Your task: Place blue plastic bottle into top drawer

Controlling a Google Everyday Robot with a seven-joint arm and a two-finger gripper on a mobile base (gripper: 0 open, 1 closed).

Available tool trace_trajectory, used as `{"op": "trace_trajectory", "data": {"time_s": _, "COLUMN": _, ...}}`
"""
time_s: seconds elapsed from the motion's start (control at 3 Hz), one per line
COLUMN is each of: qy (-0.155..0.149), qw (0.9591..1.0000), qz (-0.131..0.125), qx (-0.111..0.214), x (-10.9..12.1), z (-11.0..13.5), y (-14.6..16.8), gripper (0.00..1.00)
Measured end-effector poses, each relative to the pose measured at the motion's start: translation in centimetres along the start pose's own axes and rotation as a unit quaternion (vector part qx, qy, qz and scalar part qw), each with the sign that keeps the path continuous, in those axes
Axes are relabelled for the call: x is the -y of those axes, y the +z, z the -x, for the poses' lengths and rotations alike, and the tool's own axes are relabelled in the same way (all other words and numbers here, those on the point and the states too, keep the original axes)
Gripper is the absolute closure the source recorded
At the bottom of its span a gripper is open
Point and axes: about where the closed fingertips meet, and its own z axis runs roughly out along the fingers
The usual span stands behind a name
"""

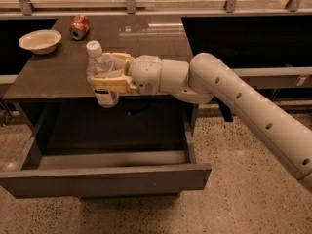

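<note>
The blue plastic bottle (101, 77) is clear with a white cap and a white label. It stands upright in my gripper (108, 71), held at the front edge of the dark brown table (48, 77), above the drawer. My gripper's cream fingers (111, 83) are shut around the bottle's middle. My white arm reaches in from the right. The top drawer (105, 175) is pulled wide open below, its grey front panel nearest the camera and its inside dark.
A white bowl (40, 41) sits at the table's back left. A crushed red soda can (79, 26) lies next to it. Dark cabinets flank the table. Speckled floor (243, 194) lies in front.
</note>
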Motion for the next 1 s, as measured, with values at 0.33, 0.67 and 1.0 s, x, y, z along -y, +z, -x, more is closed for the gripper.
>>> {"op": "trace_trajectory", "data": {"time_s": 0.33, "qy": 0.0, "qw": 1.0, "qz": 0.0, "qx": 0.0, "x": 0.0, "z": 0.01, "y": 0.0, "gripper": 0.81}}
{"op": "trace_trajectory", "data": {"time_s": 0.67, "qy": 0.0, "qw": 1.0, "qz": 0.0, "qx": 0.0, "x": 0.0, "z": 0.03, "y": 0.0, "gripper": 0.59}}
{"op": "trace_trajectory", "data": {"time_s": 1.0, "qy": 0.0, "qw": 1.0, "qz": 0.0, "qx": 0.0, "x": 0.0, "z": 0.03, "y": 0.0, "gripper": 0.55}}
